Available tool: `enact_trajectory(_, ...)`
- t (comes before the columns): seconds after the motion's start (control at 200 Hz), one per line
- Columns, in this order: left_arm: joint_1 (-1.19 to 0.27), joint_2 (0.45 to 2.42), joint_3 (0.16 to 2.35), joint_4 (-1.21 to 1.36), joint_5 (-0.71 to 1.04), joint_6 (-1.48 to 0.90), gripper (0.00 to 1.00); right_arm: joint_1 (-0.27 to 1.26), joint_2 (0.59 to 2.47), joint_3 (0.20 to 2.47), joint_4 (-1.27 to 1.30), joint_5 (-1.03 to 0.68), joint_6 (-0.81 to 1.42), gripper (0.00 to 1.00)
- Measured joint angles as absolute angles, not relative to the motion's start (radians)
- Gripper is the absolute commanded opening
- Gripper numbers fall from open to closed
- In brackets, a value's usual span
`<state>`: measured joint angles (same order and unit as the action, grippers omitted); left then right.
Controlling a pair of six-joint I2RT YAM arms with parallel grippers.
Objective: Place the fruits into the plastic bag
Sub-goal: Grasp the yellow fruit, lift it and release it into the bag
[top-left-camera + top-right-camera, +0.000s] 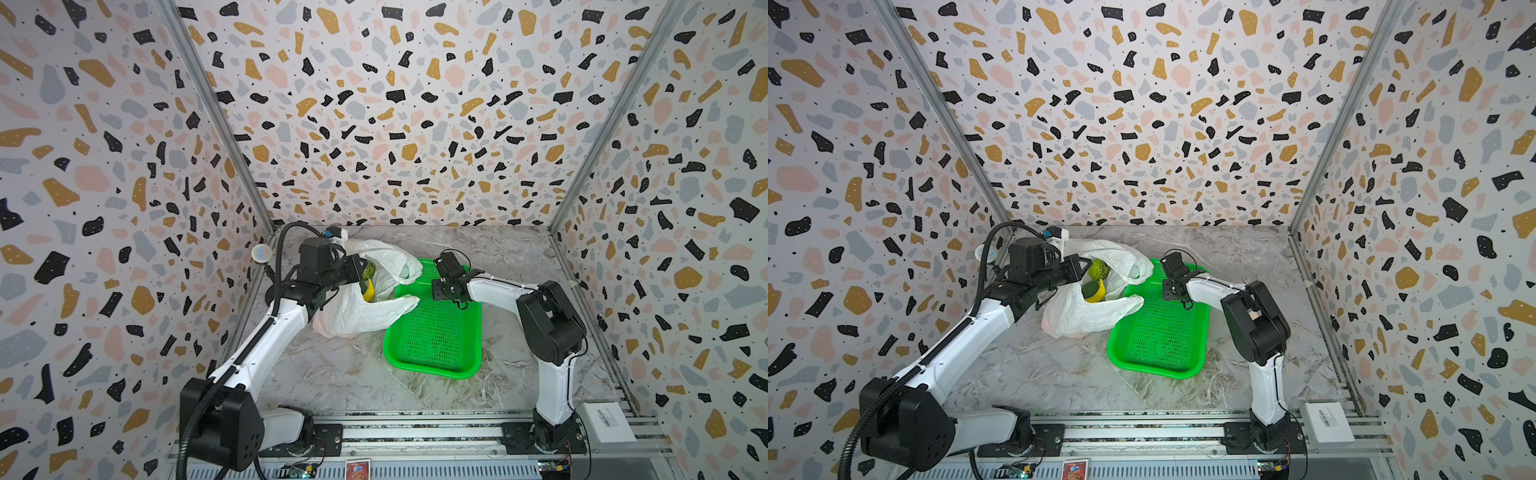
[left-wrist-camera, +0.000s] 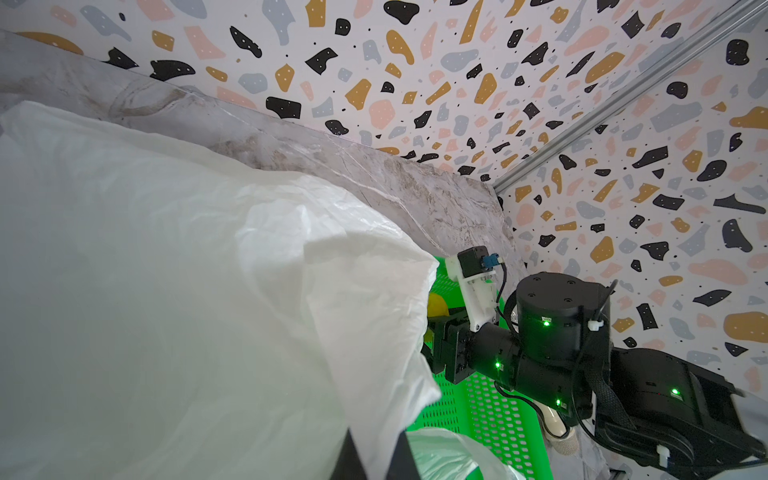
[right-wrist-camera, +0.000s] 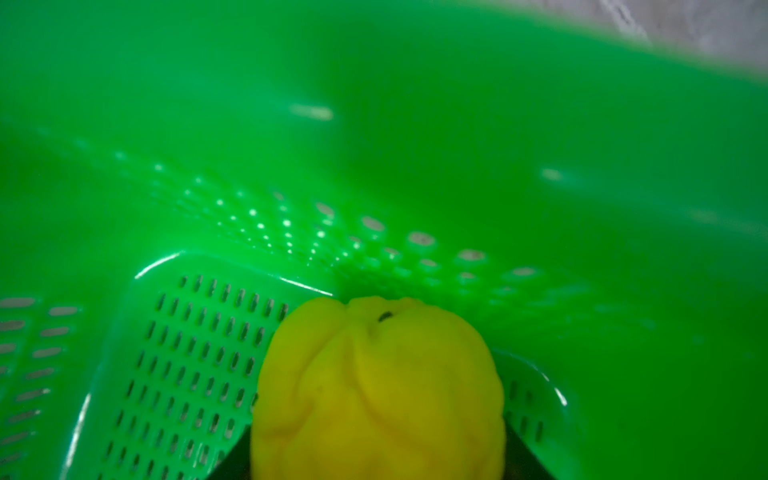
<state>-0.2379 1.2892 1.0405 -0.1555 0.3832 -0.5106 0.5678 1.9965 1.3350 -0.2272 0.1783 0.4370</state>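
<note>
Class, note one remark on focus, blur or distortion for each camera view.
Right wrist view: green tray blurred near the lens, yellow fruit sharper. Left wrist view: plastic bag soft and close. In both top views, wide-angle lens splays the corner rails.

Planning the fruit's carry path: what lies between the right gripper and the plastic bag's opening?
Between right gripper and plastic bag, both top views show only green tray floor and the bag's handle loops draped over its rim.

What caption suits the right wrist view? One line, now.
Close-up: yellow lemon-like fruit held between the gripper's fingers above the green perforated tray.
</note>
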Motion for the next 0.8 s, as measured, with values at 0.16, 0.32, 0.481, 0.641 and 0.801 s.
enact_trajectory(0.16,-0.238,1.289,1.040,-0.156,0.383,-0.510,0.00,0.570,1.951,1.305,-0.194,0.171,0.437,0.41)
enact_trajectory(0.32,-0.238,1.290,1.040,-0.156,0.383,-0.509,0.00,0.590,1.736,1.187,-0.091,0.130,0.443,0.38)
enact_trajectory(0.481,-0.238,1.300,1.040,-0.156,0.383,-0.509,0.00,0.657,1.571,1.181,0.089,-0.047,0.410,0.39)
enact_trajectory(0.641,-0.239,1.306,1.040,-0.156,0.378,-0.509,0.00,0.737,1.565,1.185,0.194,-0.276,0.395,0.39)
enact_trajectory(0.801,-0.239,1.306,1.040,-0.156,0.360,-0.509,0.00,0.806,1.692,1.211,0.180,-0.405,0.385,0.40)
